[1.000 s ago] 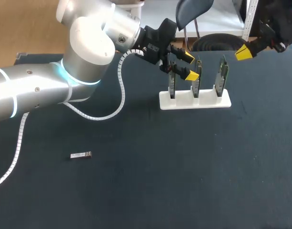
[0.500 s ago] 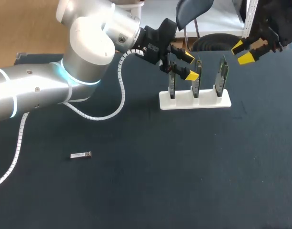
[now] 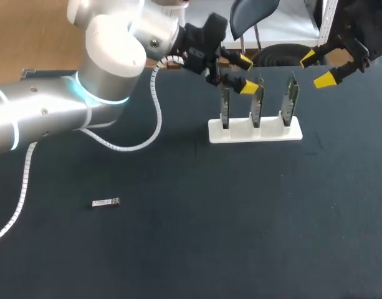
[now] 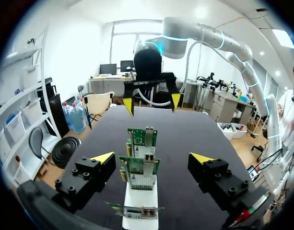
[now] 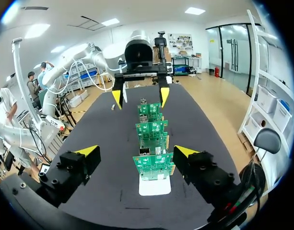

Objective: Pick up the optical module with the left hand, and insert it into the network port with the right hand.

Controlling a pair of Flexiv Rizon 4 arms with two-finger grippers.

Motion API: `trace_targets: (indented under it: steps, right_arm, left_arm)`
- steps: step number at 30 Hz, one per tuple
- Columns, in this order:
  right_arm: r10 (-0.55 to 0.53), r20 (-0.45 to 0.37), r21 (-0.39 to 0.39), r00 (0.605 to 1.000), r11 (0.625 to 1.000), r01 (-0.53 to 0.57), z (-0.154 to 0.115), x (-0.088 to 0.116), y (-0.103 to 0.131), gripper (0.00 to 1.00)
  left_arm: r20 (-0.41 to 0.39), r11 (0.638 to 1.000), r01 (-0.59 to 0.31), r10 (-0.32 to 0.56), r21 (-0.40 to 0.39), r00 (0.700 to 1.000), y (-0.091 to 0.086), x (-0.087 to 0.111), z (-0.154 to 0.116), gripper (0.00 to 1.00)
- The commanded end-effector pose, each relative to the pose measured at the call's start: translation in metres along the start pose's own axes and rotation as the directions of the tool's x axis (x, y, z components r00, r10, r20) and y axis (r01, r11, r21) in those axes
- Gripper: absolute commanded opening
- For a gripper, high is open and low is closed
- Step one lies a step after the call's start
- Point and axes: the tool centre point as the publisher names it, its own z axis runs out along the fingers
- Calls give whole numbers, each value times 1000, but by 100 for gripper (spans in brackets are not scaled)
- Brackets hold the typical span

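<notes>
Pickup pending: left fingers [image 3: 248, 87] and right fingers [image 3: 324, 78] gape empty by the 1 o'clock card stand [image 3: 240, 134]; the left must reach the optical module [image 3: 106, 202] at 8 o'clock.

no legible text, no labels — none

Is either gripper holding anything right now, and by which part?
Nothing is held. The left gripper and right gripper are both open and empty near the card stand; the optical module lies alone on the table.
</notes>
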Motion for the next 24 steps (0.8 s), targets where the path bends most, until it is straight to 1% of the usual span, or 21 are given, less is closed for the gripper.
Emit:
trace_targets:
  steps: [1,4,6,9,11,14,17,19,21,23,24]
  right_arm:
    - [0,-1,7,1000,1000,0,1,0,3,100]
    - [0,-1,7,1000,1000,0,1,0,3,100]
    - [0,-1,7,1000,1000,0,1,0,3,100]
    - [0,-1,7,1000,1000,0,1,0,3,100]
    - [0,-1,7,1000,1000,0,1,0,3,100]
    - [0,-1,7,1000,1000,0,1,0,3,100]
    - [0,-1,7,1000,1000,0,1,0,3,100]
    - [0,-1,7,1000,1000,0,1,0,3,100]
    - [0,-1,7,1000,1000,0,1,0,3,100]
    - [0,-1,7,1000,1000,0,1,0,3,100]
    - [0,-1,7,1000,1000,0,1,0,3,100]
  left_arm:
    - [16,999,-27,27,-33,999,-9,-12,-24,100]
    - [36,994,-71,74,-81,997,-10,-25,-45,100]
    - [30,989,-105,109,-108,994,-13,-32,-62,100]
    - [-11,977,-151,151,-152,988,-20,-33,-89,100]
    - [-66,962,-187,177,-201,982,-27,-29,-108,100]
    - [-182,941,-212,168,-262,969,-39,-12,-137,100]
    - [-299,919,-228,130,-321,945,-54,8,-168,100]
    - [-387,901,-238,87,-362,918,-64,24,-190,100]
    - [-439,888,-228,33,-400,898,-74,42,-210,100]
    - [-496,872,-219,-31,-437,868,-85,60,-228,100]
    - [-510,868,-207,-62,-452,858,-90,69,-235,100]
